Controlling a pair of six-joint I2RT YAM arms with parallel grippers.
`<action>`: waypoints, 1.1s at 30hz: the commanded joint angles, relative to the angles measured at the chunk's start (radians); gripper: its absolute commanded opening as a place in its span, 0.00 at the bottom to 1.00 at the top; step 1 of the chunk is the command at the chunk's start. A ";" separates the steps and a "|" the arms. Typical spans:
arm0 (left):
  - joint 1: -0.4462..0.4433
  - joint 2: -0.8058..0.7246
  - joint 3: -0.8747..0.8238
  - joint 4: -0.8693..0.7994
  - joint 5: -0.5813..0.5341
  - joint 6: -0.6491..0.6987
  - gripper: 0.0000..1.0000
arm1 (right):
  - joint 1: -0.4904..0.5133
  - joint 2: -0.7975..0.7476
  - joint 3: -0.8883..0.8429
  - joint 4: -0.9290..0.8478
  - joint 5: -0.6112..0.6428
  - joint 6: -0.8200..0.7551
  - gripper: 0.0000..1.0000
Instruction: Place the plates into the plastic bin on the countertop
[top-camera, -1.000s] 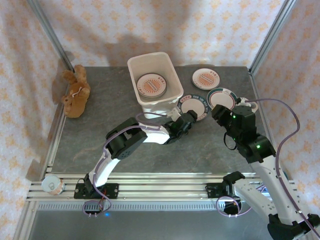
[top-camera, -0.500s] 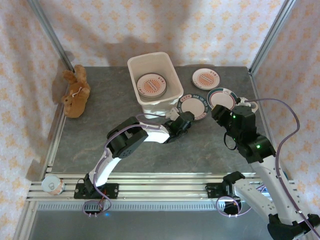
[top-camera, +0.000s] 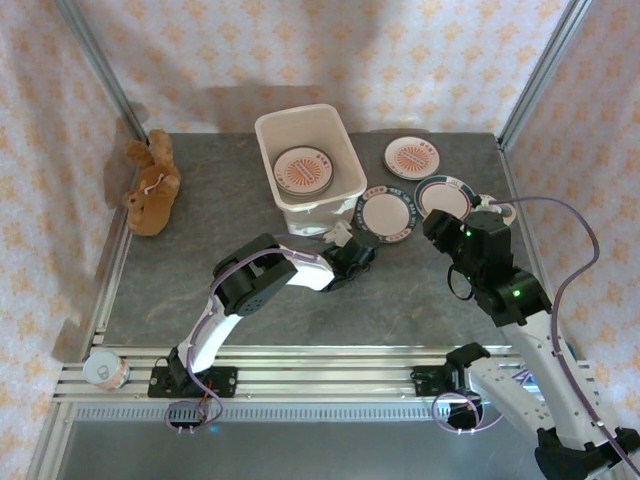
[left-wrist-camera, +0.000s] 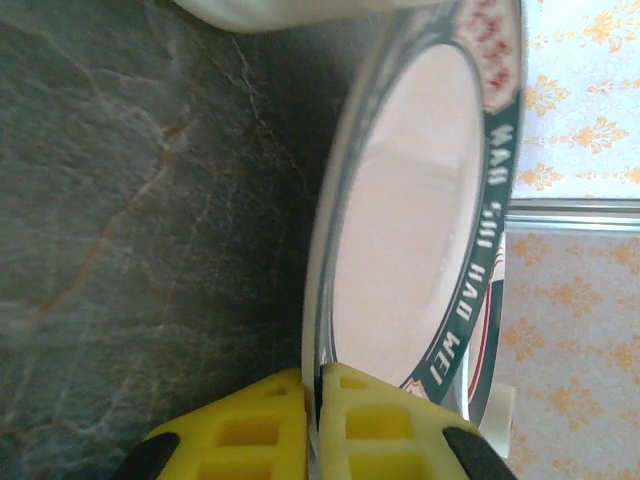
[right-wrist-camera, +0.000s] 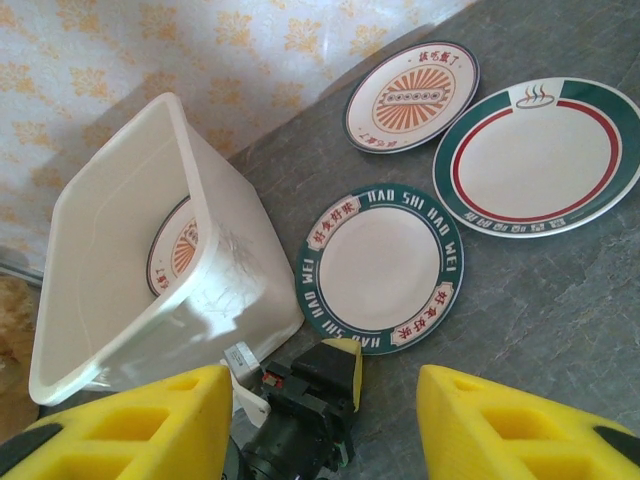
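Observation:
A cream plate with a dark teal lettered rim (top-camera: 385, 216) lies on the countertop (top-camera: 200, 250) just right of the plastic bin (top-camera: 335, 128). My left gripper (top-camera: 357, 250) is shut on this plate's near rim. In the left wrist view both yellow fingers (left-wrist-camera: 250, 430) pinch the rim of the plate (left-wrist-camera: 410, 230). An orange sunburst plate (top-camera: 303, 170) lies inside the bin. Another sunburst plate (top-camera: 412, 157) and a teal-and-red banded plate (top-camera: 445, 196) rest on the counter further right. My right gripper (right-wrist-camera: 322, 400) hovers open to the right of the left one, holding nothing.
A brown plush toy (top-camera: 152, 185) lies at the counter's left edge by an aluminium post (top-camera: 100, 75). A small tin (top-camera: 104, 370) sits on the front rail. Patterned walls close in the back and sides. The near left of the countertop is bare.
My left gripper has closed on the lettered plate's near rim and moved down a little. The right arm has stayed still.

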 joint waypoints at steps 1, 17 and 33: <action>-0.003 -0.037 -0.065 -0.036 -0.044 0.006 0.06 | -0.007 -0.013 -0.015 0.020 -0.005 0.006 0.51; -0.013 -0.324 -0.378 0.004 0.124 0.101 0.00 | -0.011 0.042 -0.104 0.059 -0.066 0.074 0.52; 0.181 -0.725 -0.488 -0.525 0.483 0.439 0.00 | -0.013 0.441 -0.155 0.281 -0.376 0.127 0.59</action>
